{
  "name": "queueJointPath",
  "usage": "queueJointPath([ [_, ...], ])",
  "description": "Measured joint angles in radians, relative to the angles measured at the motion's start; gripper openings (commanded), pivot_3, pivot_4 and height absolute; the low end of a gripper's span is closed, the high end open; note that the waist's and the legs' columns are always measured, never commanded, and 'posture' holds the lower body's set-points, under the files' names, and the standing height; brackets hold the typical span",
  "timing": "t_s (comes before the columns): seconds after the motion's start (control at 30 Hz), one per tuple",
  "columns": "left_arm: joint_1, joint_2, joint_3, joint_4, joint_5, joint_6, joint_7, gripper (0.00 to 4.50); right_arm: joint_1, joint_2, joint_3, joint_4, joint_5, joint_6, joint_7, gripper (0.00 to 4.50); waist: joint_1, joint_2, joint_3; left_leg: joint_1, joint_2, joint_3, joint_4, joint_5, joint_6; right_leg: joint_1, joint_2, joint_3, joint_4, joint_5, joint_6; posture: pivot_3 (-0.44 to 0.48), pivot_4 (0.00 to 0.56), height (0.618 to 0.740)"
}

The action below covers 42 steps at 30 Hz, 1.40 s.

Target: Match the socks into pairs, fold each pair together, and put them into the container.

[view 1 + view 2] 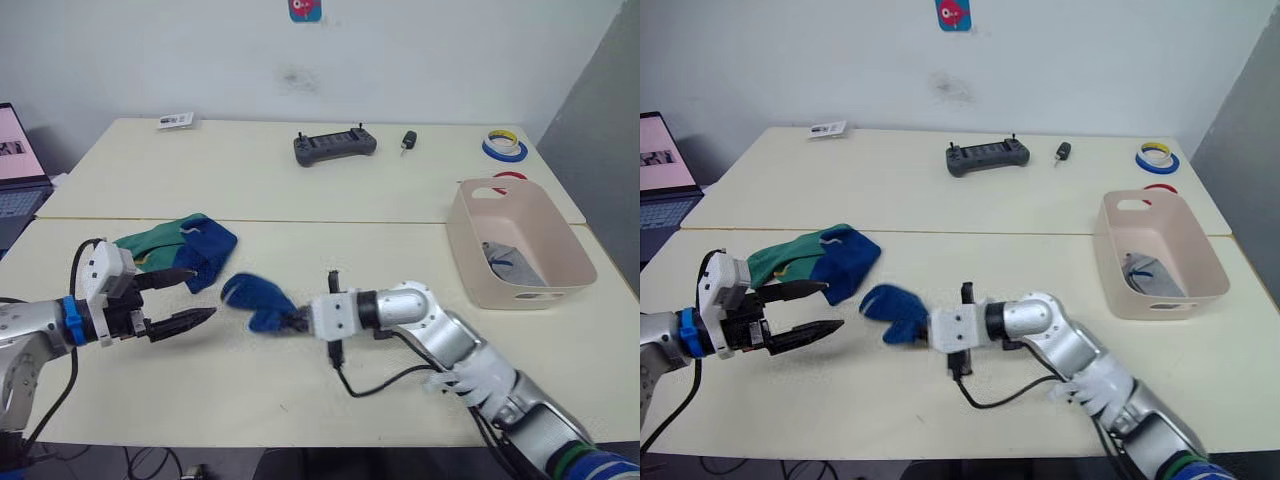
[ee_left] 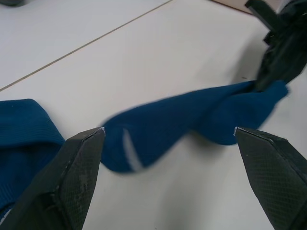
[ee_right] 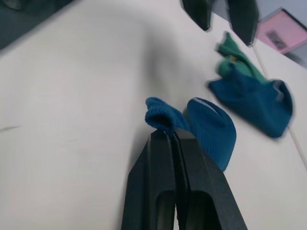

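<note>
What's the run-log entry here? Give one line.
right gripper: shut on blue sock | left gripper: open, facing it | second blue sock on green socks | container: grey socks inside

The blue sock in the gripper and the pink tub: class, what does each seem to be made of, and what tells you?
The royal blue sock, pinched by the right gripper, looks like soft knitted fabric: fine ribbing, limp folds. The pale pink tub looks like smooth moulded plastic, fairly matt: rigid sloping walls, rounded corners, cut-out handle slot.

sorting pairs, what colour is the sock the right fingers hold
Royal blue sock, clearest in the right wrist view.
</note>
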Motion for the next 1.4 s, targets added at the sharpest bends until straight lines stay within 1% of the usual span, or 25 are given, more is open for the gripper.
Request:
queueJointPath([
  [0.17,0.029,0.058,-0.048,0.005,0.038,-0.04,-0.104,4.5,0.058,-0.17,0.007,-0.071,0.003,-0.1,0.12,0.02,-0.002,0.0,0.0,0.0,0.0,0.001,0.0,0.0,0.0,0.0,0.0,0.0,0.0,0.0,0.0,0.0,0.15,0.74],
  [0.23,0.03,0.062,-0.079,-0.001,0.057,-0.06,-0.137,4.5,0.067,-0.203,0.006,-0.063,-0.012,-0.134,0.132,0.02,-0.002,0.0,0.0,0.0,0.001,0.001,0.0,0.0,0.0,0.0,0.001,0.0,0.0,0.0,0.0,0.0,0.15,0.74],
  [0.33,0.028,0.062,-0.142,-0.032,0.095,-0.11,-0.166,4.5,0.069,-0.22,0.001,-0.051,-0.036,-0.146,0.134,0.02,-0.001,0.0,0.0,0.0,0.0,0.001,0.0,0.0,0.0,0.0,0.001,0.001,0.0,0.0,0.0,0.0,0.15,0.74],
  [0.43,0.021,0.062,-0.189,-0.039,0.143,-0.21,-0.2,4.5,0.079,-0.22,-0.01,-0.052,-0.035,-0.15,0.131,0.66,0.0,0.0,0.001,0.0,0.0,0.001,0.0,0.0,0.0,0.0,0.001,0.001,0.0,0.0,0.0,0.0,0.15,0.74],
  [0.57,-0.032,0.031,-0.274,0.01,0.233,-0.451,-0.251,4.5,0.118,-0.233,-0.039,-0.075,-0.034,-0.172,0.12,2.04,0.002,0.0,0.001,0.0,0.0,0.002,0.0,0.0,0.0,0.0,0.001,0.001,0.0,0.0,0.0,0.0,0.15,0.74],
  [0.73,-0.082,-0.024,-0.337,0.086,0.289,-0.696,-0.278,4.5,0.184,-0.296,-0.125,-0.155,0.048,-0.17,0.129,2.04,0.004,0.0,0.001,0.0,0.0,0.003,0.0,0.0,0.0,0.001,0.0,0.001,0.0,0.0,0.0,0.0,0.15,0.74],
  [0.87,-0.122,-0.069,-0.395,0.161,0.315,-0.83,-0.292,4.5,0.228,-0.31,-0.167,-0.199,0.092,-0.135,0.122,2.04,0.003,0.0,0.001,0.0,0.001,0.002,0.001,0.0,0.001,0.001,0.001,0.0,0.0,0.0,0.0,0.0,0.15,0.74],
  [0.97,-0.169,-0.09,-0.434,0.239,0.347,-0.921,-0.291,3.9,0.25,-0.313,-0.189,-0.214,0.095,-0.105,0.105,2.08,0.002,0.0,0.001,0.0,0.0,0.002,0.001,0.0,0.001,0.001,0.001,0.001,0.0,0.0,0.0,0.0,0.15,0.74],
  [1.03,-0.194,-0.102,-0.456,0.278,0.363,-0.964,-0.291,3.32,0.255,-0.313,-0.198,-0.225,0.096,-0.093,0.097,2.08,0.002,0.0,0.001,0.001,0.0,0.002,0.001,0.0,0.001,0.001,0.001,0.001,0.0,0.0,0.0,0.0,0.15,0.74],
  [1.13,-0.239,-0.123,-0.491,0.335,0.377,-1.044,-0.287,2.35,0.279,-0.313,-0.212,-0.248,0.096,-0.068,0.082,2.08,0.005,0.002,0.0,0.001,-0.001,0.002,0.001,0.0,0.001,0.003,0.001,0.0,0.0,0.0,0.0,0.0,0.15,0.74],
  [1.2,-0.263,-0.134,-0.51,0.363,0.386,-1.071,-0.279,1.77,0.284,-0.312,-0.216,-0.265,0.098,-0.055,0.078,2.08,0.009,0.004,-0.001,0.002,-0.002,0.003,0.001,0.0,0.001,0.003,0.001,0.0,0.0,0.0,0.0,0.0,0.15,0.74],
  [1.37,-0.32,-0.163,-0.548,0.412,0.423,-1.108,-0.25,0.15,0.287,-0.313,-0.223,-0.293,0.105,-0.024,0.068,2.08,0.013,0.005,-0.002,0.002,-0.002,0.003,0.001,0.0,0.001,0.004,0.001,0.0,0.0,0.0,0.0,0.0,0.15,0.74],
  [1.4,-0.327,-0.166,-0.555,0.418,0.427,-1.11,-0.245,0.02,0.287,-0.313,-0.224,-0.296,0.105,-0.018,0.066,2.08,0.014,0.006,-0.002,0.002,-0.002,0.003,0.001,0.0,0.001,0.004,0.001,0.0,0.0,0.0,0.0,0.0,0.15,0.74],
])
